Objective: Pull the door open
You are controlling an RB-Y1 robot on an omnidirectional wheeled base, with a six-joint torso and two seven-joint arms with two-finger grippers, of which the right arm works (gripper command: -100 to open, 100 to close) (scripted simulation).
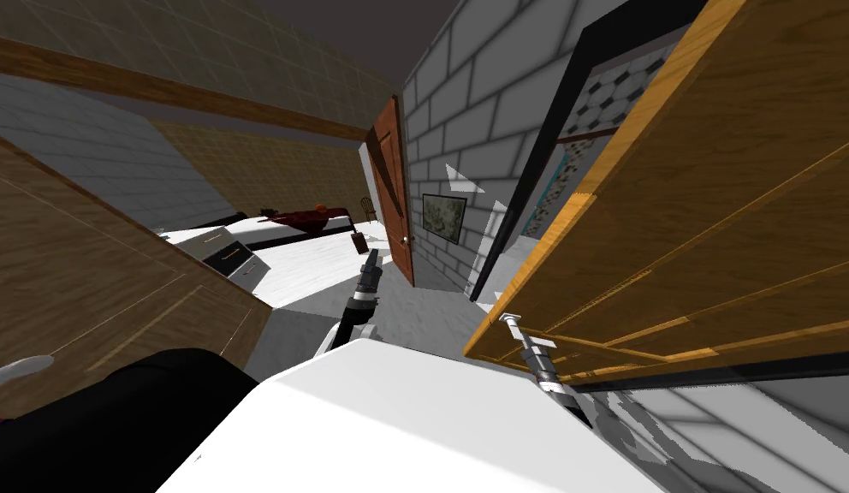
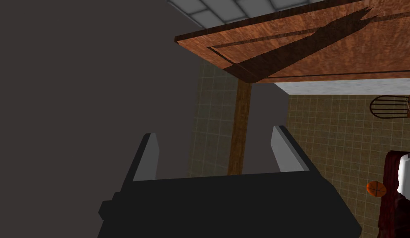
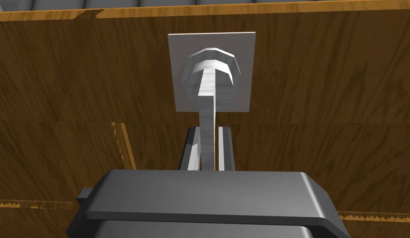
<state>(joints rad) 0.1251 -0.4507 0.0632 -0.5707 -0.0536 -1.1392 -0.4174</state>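
Note:
A light brown wooden panelled door point(image 1: 714, 222) stands swung out on my right, its free edge close to me. Its grey lever handle point(image 3: 208, 124) juts from a square grey plate point(image 3: 237, 53) on the door face point(image 3: 55, 82). My right gripper point(image 3: 208, 159) is shut on the lever, fingers pressing both its sides. In the head view that gripper point(image 1: 527, 341) sits at the door's near lower corner, by the handle point(image 1: 510, 320). My left gripper point(image 1: 372, 258) is raised in front of me, and in its wrist view the left gripper point(image 2: 214, 155) stands open with nothing between its fingers.
Behind the door a black door frame point(image 1: 534, 171) opens onto a tiled room. A second reddish-brown door point(image 1: 393, 184) stands ajar ahead in the grey block wall point(image 1: 466, 103). A wooden cabinet point(image 1: 97, 291) is close on my left. A chair point(image 2: 392, 106) stands far off.

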